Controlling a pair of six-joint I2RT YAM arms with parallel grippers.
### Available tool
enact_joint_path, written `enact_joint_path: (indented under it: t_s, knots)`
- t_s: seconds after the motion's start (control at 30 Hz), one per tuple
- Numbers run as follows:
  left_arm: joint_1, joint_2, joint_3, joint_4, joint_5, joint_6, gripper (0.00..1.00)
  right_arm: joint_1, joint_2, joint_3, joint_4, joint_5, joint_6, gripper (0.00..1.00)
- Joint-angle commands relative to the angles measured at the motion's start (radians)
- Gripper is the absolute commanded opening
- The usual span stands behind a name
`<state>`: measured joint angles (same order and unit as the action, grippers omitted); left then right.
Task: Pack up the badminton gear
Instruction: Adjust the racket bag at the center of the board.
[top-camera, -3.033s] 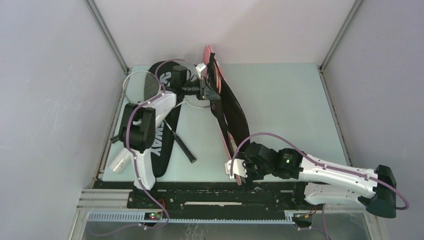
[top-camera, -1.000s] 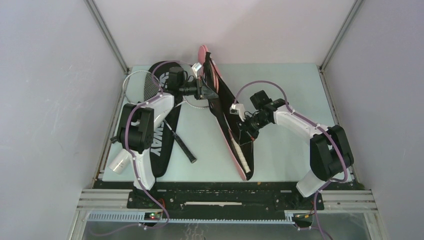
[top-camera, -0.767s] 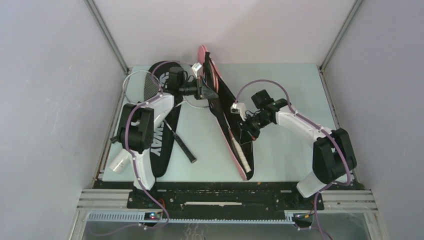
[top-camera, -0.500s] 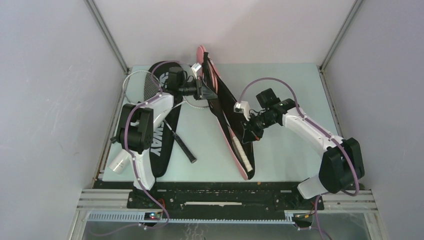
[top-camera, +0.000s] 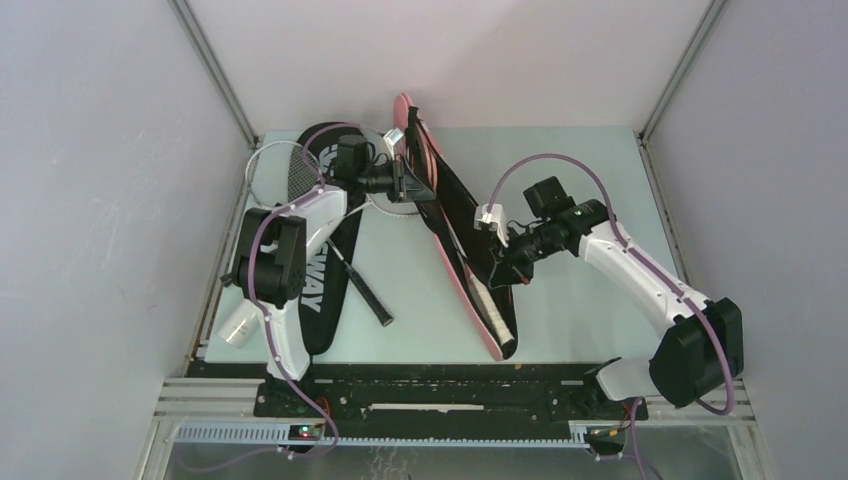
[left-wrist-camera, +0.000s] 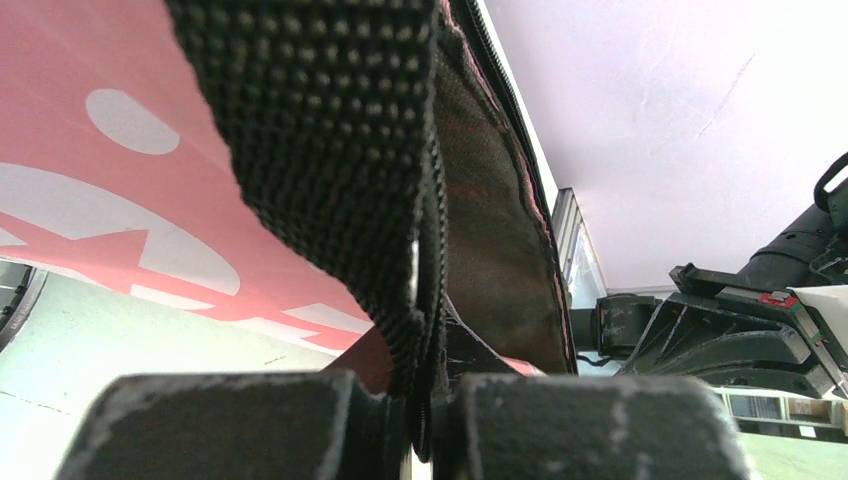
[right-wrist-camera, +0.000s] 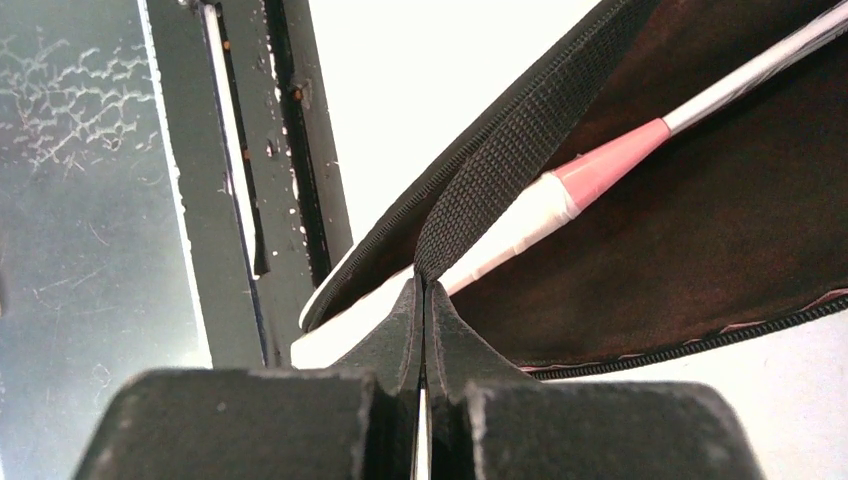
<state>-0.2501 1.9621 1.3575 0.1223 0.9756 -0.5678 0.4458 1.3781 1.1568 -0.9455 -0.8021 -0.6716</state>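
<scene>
Clamping the pink cover's (left-wrist-camera: 120, 200) black strap (left-wrist-camera: 320, 150), left gripper (left-wrist-camera: 425, 395) and right gripper (right-wrist-camera: 421, 290) hover above pale table (top-camera: 600, 180), white walls (top-camera: 500, 60) around.

Right of the pink cover (top-camera: 462, 215), past the right arm (top-camera: 640, 275), the counter (top-camera: 590, 160) lies open. Left of it runs a bare strip, then a racket (top-camera: 280, 170), black cover (top-camera: 315, 295) and white tube (top-camera: 238, 325) crowd the edge.

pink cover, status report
Left gripper shut on pink cover's black strap. Right gripper shut on cover's webbing edge. Racket handle inside, cover unzipped. White-framed racket lies apart, left.
</scene>
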Motion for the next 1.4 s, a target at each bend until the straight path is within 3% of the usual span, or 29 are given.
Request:
enact_joint_path:
  t_s: [0.0,0.17,0.27,0.5,0.7,0.87,1.2,1.37]
  knots:
    - [0.063,-0.064,0.035,0.053,-0.057,0.035,0.00,-0.004,-0.062,-0.002,-0.214,0.011,-0.022,0.00]
    - [0.063,-0.066,0.045,0.010,-0.032,0.077,0.03,0.001,-0.091,-0.033,-0.161,0.069,0.031,0.00]
    - [0.063,-0.088,0.034,0.002,-0.003,0.122,0.21,0.023,-0.102,-0.032,-0.133,0.000,0.053,0.00]
    - [0.063,-0.110,0.022,-0.005,0.005,0.140,0.42,0.176,-0.088,-0.006,-0.054,0.018,0.123,0.00]
    - [0.063,-0.151,0.007,-0.062,0.012,0.217,0.58,0.108,-0.053,0.055,-0.056,-0.055,0.141,0.00]
    - [0.063,-0.186,0.000,-0.130,0.021,0.293,0.71,0.041,-0.024,0.134,-0.152,-0.161,0.102,0.00]
    - [0.063,-0.259,-0.005,-0.293,-0.011,0.457,0.99,0.038,-0.058,0.149,-0.205,-0.175,0.100,0.00]
    - [0.063,-0.301,-0.014,-0.370,-0.036,0.561,1.00,0.029,-0.051,0.148,-0.197,-0.172,0.114,0.00]
